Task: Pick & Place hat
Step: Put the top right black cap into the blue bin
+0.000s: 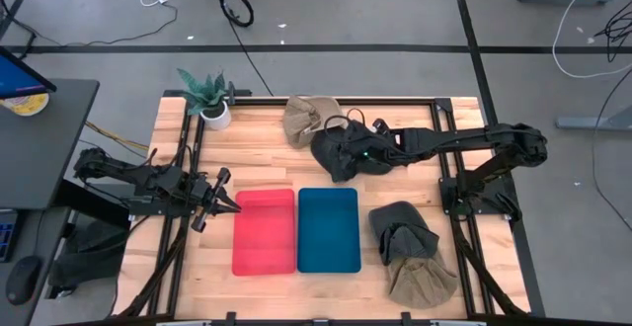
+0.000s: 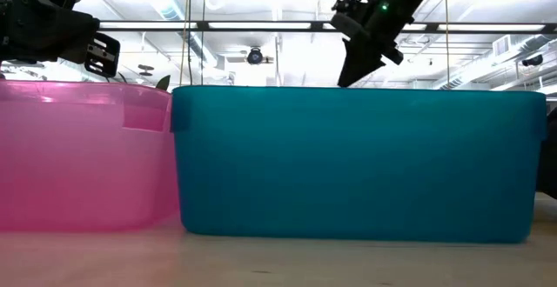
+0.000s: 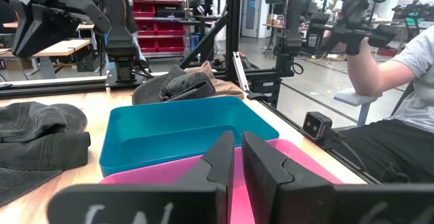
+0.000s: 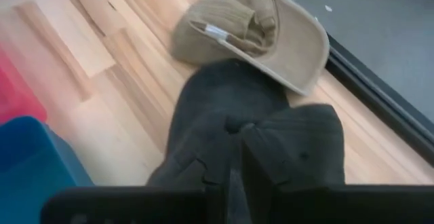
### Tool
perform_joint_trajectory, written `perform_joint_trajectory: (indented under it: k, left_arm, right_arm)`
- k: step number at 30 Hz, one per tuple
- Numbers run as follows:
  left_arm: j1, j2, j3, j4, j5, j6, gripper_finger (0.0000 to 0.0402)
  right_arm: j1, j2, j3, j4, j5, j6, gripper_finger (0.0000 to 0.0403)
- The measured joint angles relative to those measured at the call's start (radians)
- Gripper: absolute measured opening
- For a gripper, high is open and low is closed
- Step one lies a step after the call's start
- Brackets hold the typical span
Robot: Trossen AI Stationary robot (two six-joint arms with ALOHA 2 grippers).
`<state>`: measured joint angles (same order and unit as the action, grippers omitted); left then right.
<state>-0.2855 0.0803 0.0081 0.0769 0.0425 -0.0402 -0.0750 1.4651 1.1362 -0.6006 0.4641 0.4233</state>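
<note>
My right gripper (image 1: 357,154) reaches over the table's far middle and is shut and empty above a dark grey hat (image 1: 339,154). The same right gripper (image 2: 364,45) shows above the teal bin, with nothing hanging under it. A tan hat (image 1: 302,119) lies on the table just beyond, also seen as the tan hat (image 4: 271,34) in the right wrist view. My left gripper (image 1: 219,202) waits shut at the pink bin's left edge. The left wrist view shows that left gripper (image 3: 234,159) holding nothing. My right gripper holds nothing between its two fingers, coming slanting down from the table's right. The dark grey hat lies on the table beside the tan hat. The teal bin hides it from the low view.
A pink bin (image 1: 264,231) and a teal bin (image 1: 328,229) stand side by side at the table's near middle. A second dark hat (image 1: 400,229) and tan hat (image 1: 422,281) lie near right. A potted plant (image 1: 210,97) stands far left. A seated person (image 3: 397,81) is beyond the table.
</note>
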Motion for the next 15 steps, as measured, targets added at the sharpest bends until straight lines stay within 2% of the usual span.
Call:
perform_joint_trajectory:
  k: [4,9,15]
  left_arm:
    - [0.0,0.0,0.0,0.0,0.0,0.0,0.0034]
    - [0.0,0.0,0.0,0.0,0.0,0.0,0.0034]
    - [0.0,0.0,0.0,0.0,0.0,0.0,0.0034]
  right_arm:
    - [-0.016,0.0,0.0,-0.063,0.009,0.057,0.0038]
    - [-0.024,0.0,0.0,-0.126,0.081,0.137,0.0038]
    - [-0.024,0.0,0.0,-0.152,0.105,0.145,0.0038]
